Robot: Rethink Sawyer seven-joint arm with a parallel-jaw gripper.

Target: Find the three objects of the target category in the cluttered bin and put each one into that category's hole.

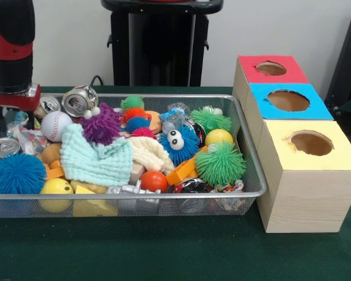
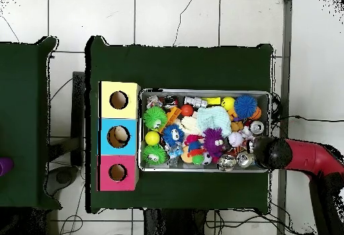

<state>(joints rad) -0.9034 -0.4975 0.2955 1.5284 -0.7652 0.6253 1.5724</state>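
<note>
The silver wire-mesh bin (image 1: 134,196) sits on the green table, heaped with toys, and also shows in the overhead view (image 2: 205,90). In it are crushed cans (image 1: 79,100), a baseball (image 1: 55,124), a purple fuzzy toy (image 1: 101,124), a mint cloth (image 1: 96,159), a blue fuzzy toy with eyes (image 1: 178,144), a green spiky ball (image 1: 220,164) and a blue spiky ball (image 1: 17,174). My gripper (image 1: 10,114) hangs low over the bin's far left corner, by the cans. In the overhead view the gripper (image 2: 271,153) covers that corner. Its tips are hidden.
Three wooden boxes stand in a row beside the bin, each with a round hole on top: red (image 1: 271,68), blue (image 1: 288,100) and yellow (image 1: 311,143). In the overhead view they are yellow (image 2: 119,100), blue (image 2: 118,136) and red (image 2: 117,172). The robot's black pedestal (image 1: 161,47) stands behind.
</note>
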